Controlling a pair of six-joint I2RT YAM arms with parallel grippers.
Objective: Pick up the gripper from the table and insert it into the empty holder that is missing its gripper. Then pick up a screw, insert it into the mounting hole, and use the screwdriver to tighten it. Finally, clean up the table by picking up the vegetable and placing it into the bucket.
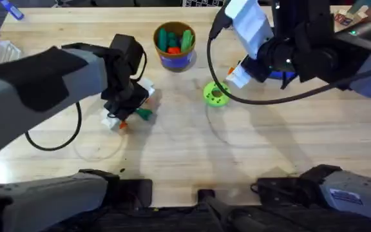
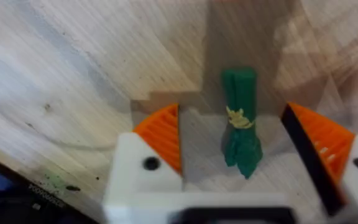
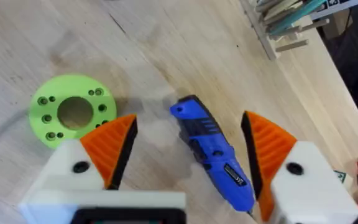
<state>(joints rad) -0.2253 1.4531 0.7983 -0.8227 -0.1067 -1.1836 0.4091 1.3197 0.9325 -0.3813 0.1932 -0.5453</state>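
Observation:
The dark-green vegetable [image 2: 241, 127] lies flat on the wood between my left gripper's [image 2: 232, 115] orange pads, touching neither; this gripper is open. From overhead the vegetable [image 1: 145, 114] sits just right of the left gripper [image 1: 134, 109]. The blue screwdriver [image 3: 211, 152] lies on the table between the open fingers of my right gripper [image 3: 190, 121], apart from both. Overhead, the right gripper [image 1: 242, 74] hangs at the back right, with a strip of the screwdriver [image 1: 282, 76] showing under the arm. The bucket [image 1: 174, 59] stands at the back centre, holding green and orange toys. The loose gripper piece, empty holder and screw are out of view.
A bright-green disc with holes [image 1: 215, 94] lies between the two arms, close to the right gripper's left finger [image 3: 107, 146]. A clear rack of pens [image 3: 284, 25] stands beyond the screwdriver. A small blue marker [image 1: 11, 9] lies at the far left back.

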